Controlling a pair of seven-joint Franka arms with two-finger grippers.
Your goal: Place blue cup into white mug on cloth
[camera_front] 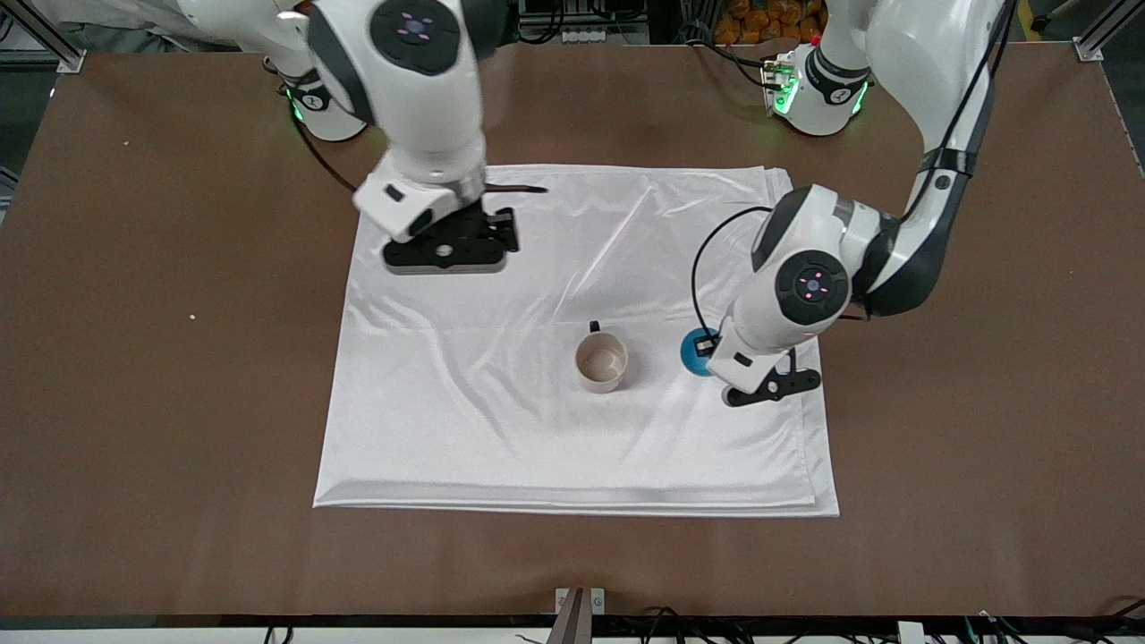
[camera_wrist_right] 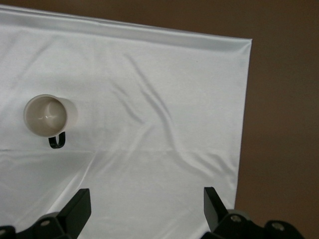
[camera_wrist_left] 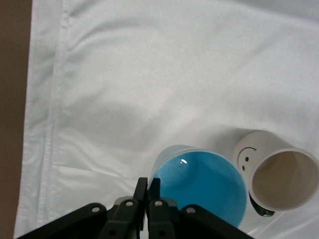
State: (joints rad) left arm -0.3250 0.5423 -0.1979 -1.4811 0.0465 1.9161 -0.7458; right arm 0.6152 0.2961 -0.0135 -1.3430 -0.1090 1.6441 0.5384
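Observation:
The blue cup (camera_front: 693,351) is held well above the white cloth (camera_front: 501,429), beside the white mug (camera_front: 601,361), toward the left arm's end. My left gripper (camera_front: 729,374) is shut on the cup's rim. In the left wrist view the fingers (camera_wrist_left: 142,189) pinch the rim of the blue cup (camera_wrist_left: 204,186), and the white mug (camera_wrist_left: 279,174) with a smiley face stands close by on the cloth (camera_wrist_left: 149,74). My right gripper (camera_front: 452,246) is open and empty over the cloth. The right wrist view shows its gripper (camera_wrist_right: 147,204) and the mug (camera_wrist_right: 47,115) on the cloth (camera_wrist_right: 174,99).
The brown table (camera_front: 984,402) surrounds the cloth on all sides. The mug's dark handle (camera_front: 594,326) points away from the front camera. Cables hang from the left wrist over the cloth.

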